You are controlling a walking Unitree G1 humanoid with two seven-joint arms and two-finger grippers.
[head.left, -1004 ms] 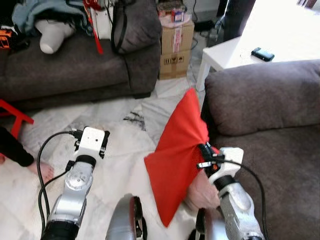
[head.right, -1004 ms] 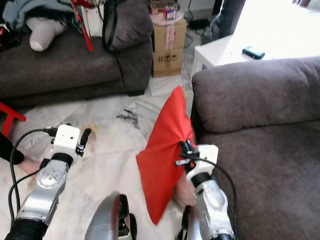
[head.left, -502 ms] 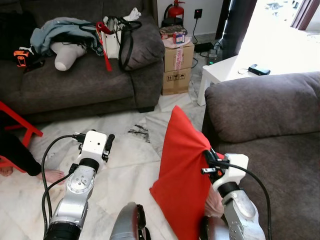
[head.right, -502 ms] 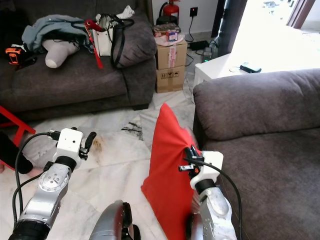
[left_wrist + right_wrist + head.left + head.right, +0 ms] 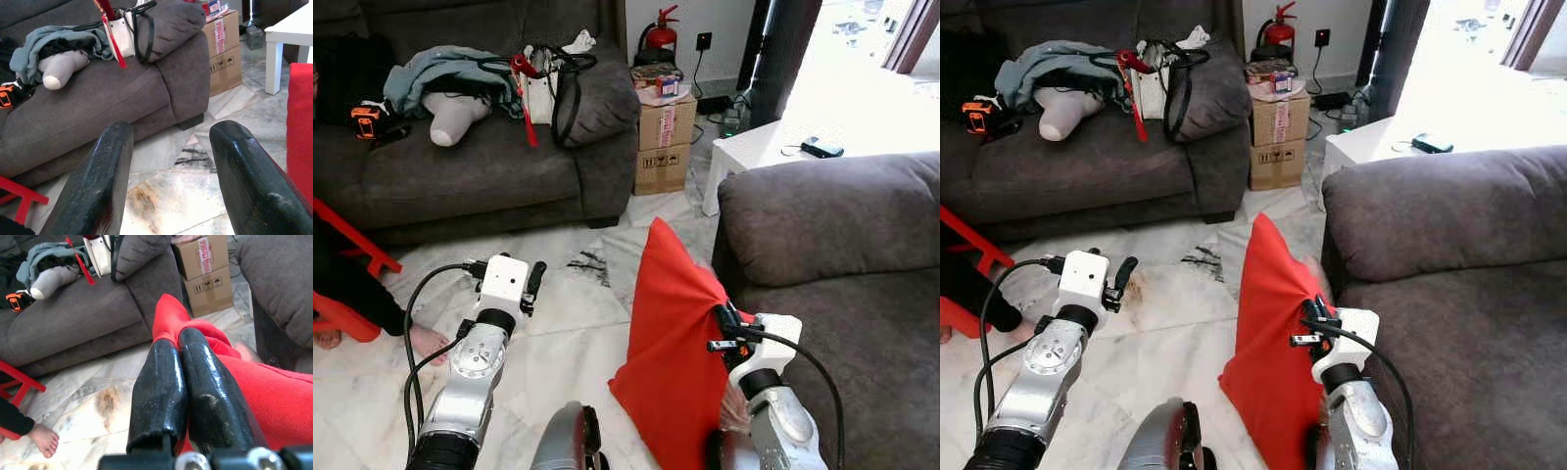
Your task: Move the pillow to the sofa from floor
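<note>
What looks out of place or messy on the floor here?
A dark scuff or stain marks the marble floor near the far sofa, with a brownish patch close by. The red pillow hangs pinched in the right gripper.

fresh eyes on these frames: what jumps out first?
The red pillow, pinched at its edge by the right gripper with jaws shut, hangs beside the grey sofa on the robot's right. The left gripper hovers open over the marble floor. A second sofa behind is piled with clothes and bags.
</note>
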